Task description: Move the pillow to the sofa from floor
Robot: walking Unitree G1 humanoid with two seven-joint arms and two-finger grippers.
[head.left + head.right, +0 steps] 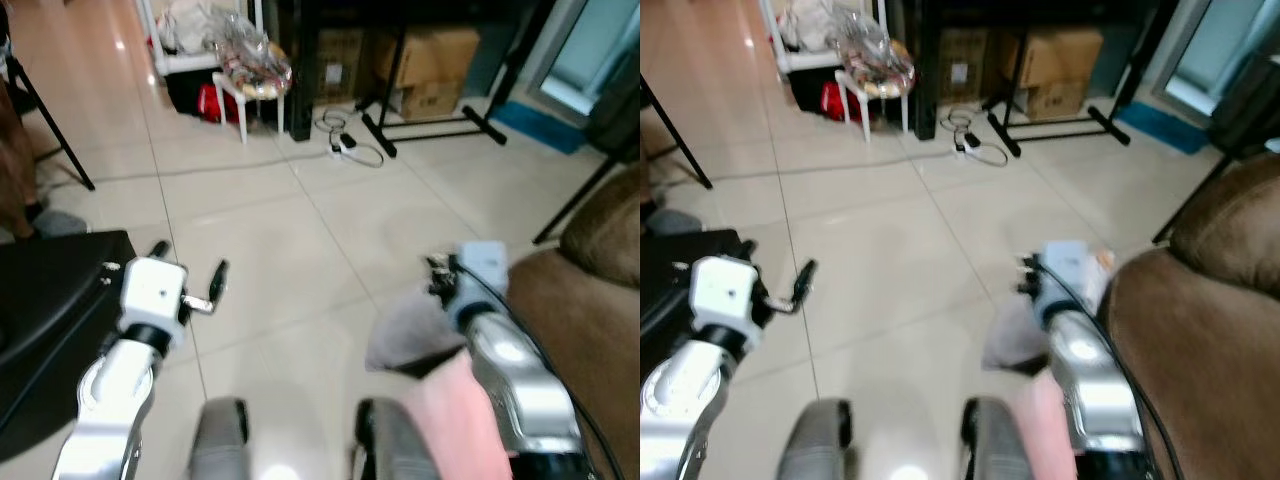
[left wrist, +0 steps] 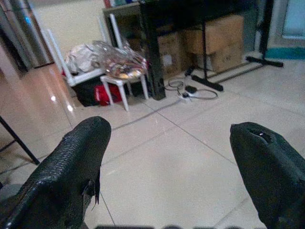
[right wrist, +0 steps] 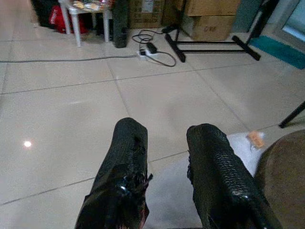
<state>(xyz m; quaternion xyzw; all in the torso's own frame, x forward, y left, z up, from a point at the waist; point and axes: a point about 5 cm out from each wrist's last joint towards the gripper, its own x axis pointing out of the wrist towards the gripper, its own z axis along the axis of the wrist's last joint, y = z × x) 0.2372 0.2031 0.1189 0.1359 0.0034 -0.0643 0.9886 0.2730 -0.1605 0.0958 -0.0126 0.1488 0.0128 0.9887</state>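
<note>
A grey-white pillow [image 1: 408, 336] with a pink part lies on the floor under my right gripper [image 3: 164, 131], just left of the brown sofa [image 1: 590, 300]. In the right wrist view the pillow [image 3: 240, 147] lies between and below the two black fingers [image 3: 127, 143], which are open and not gripping it, and the sofa arm [image 3: 286, 167] is right beside it. My left gripper [image 1: 190, 265] is held out over the tiled floor with its fingers [image 2: 81, 152] wide open and nothing between them.
A black seat-like object [image 1: 50, 300] lies at the left. Further ahead stand a white stool [image 1: 255, 80] with bags, a power strip with cable [image 1: 345, 148], a black stand base [image 1: 430, 125] and cardboard boxes [image 1: 430, 60]. Thin tripod legs [image 1: 575, 205] slant by the sofa.
</note>
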